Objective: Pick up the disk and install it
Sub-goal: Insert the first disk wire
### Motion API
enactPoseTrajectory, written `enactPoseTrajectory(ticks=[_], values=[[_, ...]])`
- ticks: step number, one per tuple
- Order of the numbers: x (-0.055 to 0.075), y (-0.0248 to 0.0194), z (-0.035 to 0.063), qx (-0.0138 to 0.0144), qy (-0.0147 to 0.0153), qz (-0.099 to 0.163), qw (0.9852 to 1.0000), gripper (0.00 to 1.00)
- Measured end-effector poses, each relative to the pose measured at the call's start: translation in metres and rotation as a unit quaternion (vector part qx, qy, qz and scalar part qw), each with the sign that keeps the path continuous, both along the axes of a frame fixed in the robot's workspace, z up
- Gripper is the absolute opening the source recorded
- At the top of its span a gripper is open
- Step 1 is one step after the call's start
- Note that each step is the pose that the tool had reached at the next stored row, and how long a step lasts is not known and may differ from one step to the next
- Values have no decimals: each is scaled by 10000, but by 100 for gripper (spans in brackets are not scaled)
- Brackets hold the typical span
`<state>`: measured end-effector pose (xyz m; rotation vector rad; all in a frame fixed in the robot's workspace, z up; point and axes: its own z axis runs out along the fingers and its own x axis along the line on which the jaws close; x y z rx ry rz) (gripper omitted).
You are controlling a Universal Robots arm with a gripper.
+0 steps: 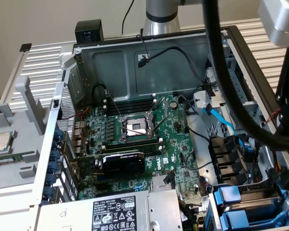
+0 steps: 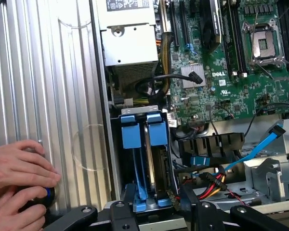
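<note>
Currently near the end of the job, by my reading. The disk [image 2: 134, 131] stands on edge in its blue frame inside the drive cage [image 2: 139, 110], which sits at the lower right of the exterior view, beside the power supply [image 1: 111, 211] along the lower edge. Two blue-framed units stand side by side in that cage. I cannot tell which one is being installed, so the point marks the one nearer the case wall on the desk side. Pick-up looks done. Seating looks done or nearly so, but the pictures do not show whether the frame is pushed fully home. The claw [image 2: 156, 192] is directly over the near end of the blue frames in the wrist view; whether it is clamped on a frame or standing free of it, I cannot tell. Arm [image 1: 161, 14]: base column at top centre of the exterior view, with a thick black cable [image 1: 216, 62] running down the right side toward the cage, so I judge the claw points down into the case. A person's hands [image 2: 19, 166] rest on the ribbed desk [image 2: 38, 72] beside the case, around a small dark object.
</note>
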<state>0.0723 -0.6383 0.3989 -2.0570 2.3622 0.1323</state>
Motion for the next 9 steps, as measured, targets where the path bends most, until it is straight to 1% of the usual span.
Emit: enactPoseTrajectory(ticks=[1,2,3,4,6,7,9], values=[[6,-7,-7,8,10,6,10000,49],[19,-18,-26,27,32,20,10000,49],[25,-20,-34,36,42,31,10000,49],[30,-21,-43,48,48,54,10000,49],[37,-21,-54,73,49,144,9999,49],[40,-21,-63,88,50,287,9995,49],[41,-21,-73,97,51,459,9989,49]])
